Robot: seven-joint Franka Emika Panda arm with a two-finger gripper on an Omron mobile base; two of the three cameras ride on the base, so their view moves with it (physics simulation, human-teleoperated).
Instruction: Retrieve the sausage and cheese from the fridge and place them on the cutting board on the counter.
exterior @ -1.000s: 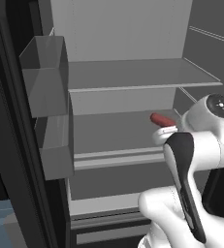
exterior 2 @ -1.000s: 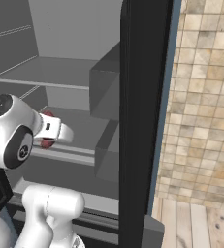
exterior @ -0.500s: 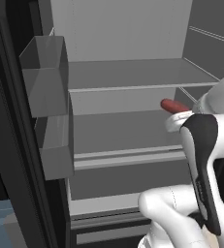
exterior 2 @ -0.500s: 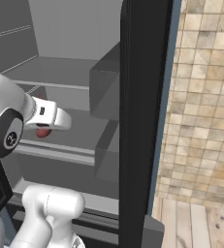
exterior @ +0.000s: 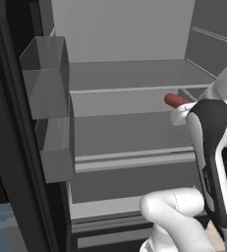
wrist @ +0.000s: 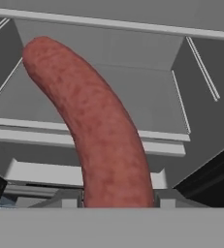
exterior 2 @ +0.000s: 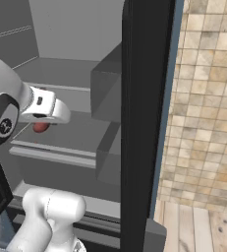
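Observation:
The reddish-brown sausage (wrist: 99, 131) rises curved from between my fingertips, and my gripper (wrist: 117, 196) is shut around its middle. From the left base view the sausage (exterior: 174, 100) sticks out past my white hand, in the air in front of the open fridge's grey middle shelf (exterior: 134, 74). In the right base view it hangs just under the hand as a red lump (exterior 2: 40, 127). The cheese, the cutting board and the counter are out of view.
Grey door bins (exterior: 46, 74) stand on the open left door. The black right door (exterior 2: 144, 123) rises close beside my arm, with its bins (exterior 2: 107, 93) facing the shelves. Beyond it are a tan tiled wall (exterior 2: 203, 98) and wooden floor (exterior 2: 203, 221).
My hand has risen with the sausage, from the lower shelf's height to the level of the middle shelf's edge, and drifted slightly right in the left base view. The grip is unchanged.

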